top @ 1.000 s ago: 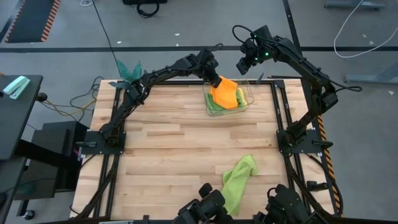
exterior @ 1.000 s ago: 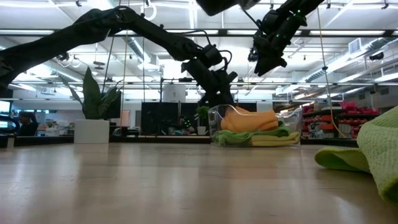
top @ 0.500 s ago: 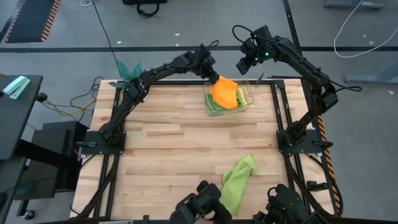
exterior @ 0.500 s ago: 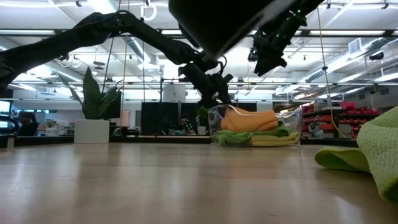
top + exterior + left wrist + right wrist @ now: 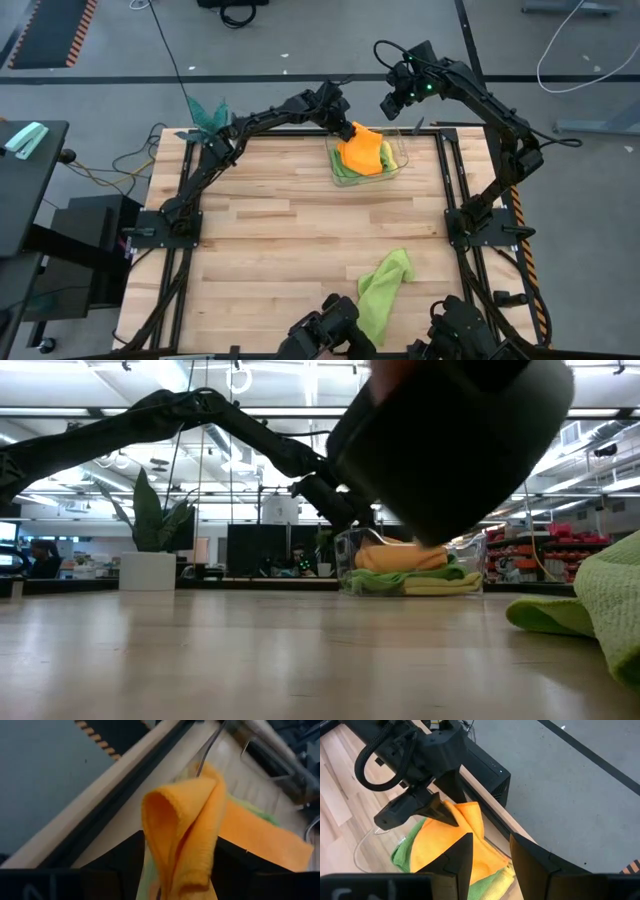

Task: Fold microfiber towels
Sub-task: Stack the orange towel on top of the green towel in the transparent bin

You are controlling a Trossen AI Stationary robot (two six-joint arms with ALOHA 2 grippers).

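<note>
- Your left end effector point(image 5: 347, 128) sits at the far edge of the table point(image 5: 280, 230), at the rim of a clear plastic container point(image 5: 392, 172). Its fingers point(image 5: 125, 860) are spread, with a raised fold of the orange towel point(image 5: 362, 150) standing between them.
- The orange towel lies on top of a stack inside the container, over a lime green towel point(image 5: 385, 578) and a yellow towel point(image 5: 445, 587).
- Your right end effector point(image 5: 392, 102) hangs above the table's far edge, just beyond the container, its fingers point(image 5: 457, 857) apart and holding nothing.
- A second lime green towel point(image 5: 381, 290) lies crumpled on the table's near side, well apart from the container.
- A leafy plant point(image 5: 155, 510) in a white pot point(image 5: 147, 571) stands at the far left corner.
</note>
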